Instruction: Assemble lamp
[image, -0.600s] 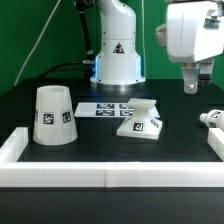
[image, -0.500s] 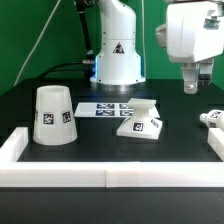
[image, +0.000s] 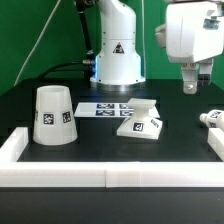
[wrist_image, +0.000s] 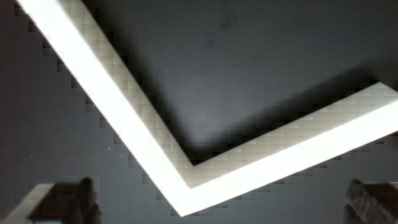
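Note:
The white cone shade (image: 52, 116) stands on the black table at the exterior view's left, a tag on its side. The flat angular lamp base (image: 142, 120) lies in the middle. The small bulb (image: 212, 117) lies at the exterior view's right edge. My gripper (image: 192, 82) hangs above the table at the right, in front of and above the bulb, touching nothing. In the wrist view the gripper (wrist_image: 214, 205) is open and empty, its dark fingertips (wrist_image: 54, 202) wide apart. That view shows none of the lamp parts.
The marker board (image: 105, 107) lies flat behind the base. A white rail (image: 100, 175) borders the table's front and sides; its corner (wrist_image: 143, 110) shows below the gripper in the wrist view. The robot pedestal (image: 118, 60) stands at the back.

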